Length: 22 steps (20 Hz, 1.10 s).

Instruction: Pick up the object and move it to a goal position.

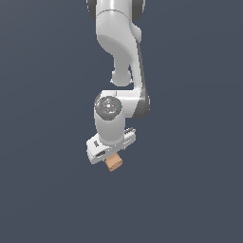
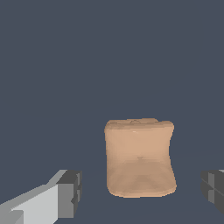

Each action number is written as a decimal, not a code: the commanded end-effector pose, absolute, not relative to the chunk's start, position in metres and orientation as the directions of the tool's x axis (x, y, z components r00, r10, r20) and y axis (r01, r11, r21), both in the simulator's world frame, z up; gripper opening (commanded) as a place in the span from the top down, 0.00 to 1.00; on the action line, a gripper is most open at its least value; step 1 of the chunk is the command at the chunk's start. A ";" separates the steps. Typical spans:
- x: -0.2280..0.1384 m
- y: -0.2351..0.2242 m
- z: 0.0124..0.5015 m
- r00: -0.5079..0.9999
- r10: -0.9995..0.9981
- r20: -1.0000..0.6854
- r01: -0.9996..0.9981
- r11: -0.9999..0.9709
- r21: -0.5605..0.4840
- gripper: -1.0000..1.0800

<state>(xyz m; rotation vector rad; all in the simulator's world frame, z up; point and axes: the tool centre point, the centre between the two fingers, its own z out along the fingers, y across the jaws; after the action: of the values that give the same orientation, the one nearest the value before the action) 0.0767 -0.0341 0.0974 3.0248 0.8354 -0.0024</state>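
One white robot arm poised over a small tan cube on a plain dark tabletop.

Its hand [image 1: 113, 153] is spread wide, a gap showing between each fingertip [image 2: 70, 192] and the cube [image 2: 139, 158], which sits between them, untouched. Judging by this, grasping, lifting and carrying to the goal all remain. No goal marker, labels or writing can be seen.

The white arm drops in from twelve o'clock, elbow bending toward the wrist joint, wrist tilted so the hand [image 1: 110, 156] points down toward seven o'clock. In the wrist view its dark-padded fingers [image 2: 70, 192] stand spread wide apart, gripping nothing.
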 end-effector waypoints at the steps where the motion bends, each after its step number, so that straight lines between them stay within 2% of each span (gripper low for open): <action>1: 0.080 -0.037 0.094 0.846 0.532 -0.001 0.532 -0.846 0.002 0.04; 11: 0.082 -0.041 0.087 0.838 0.545 -0.001 0.545 -0.838 0.000 0.04; 22: 0.081 -0.041 0.040 0.836 0.549 0.000 0.549 -0.836 0.000 0.04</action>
<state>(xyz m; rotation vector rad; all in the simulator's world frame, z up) 0.0805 -0.0406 0.0436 3.0109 0.8989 -0.0028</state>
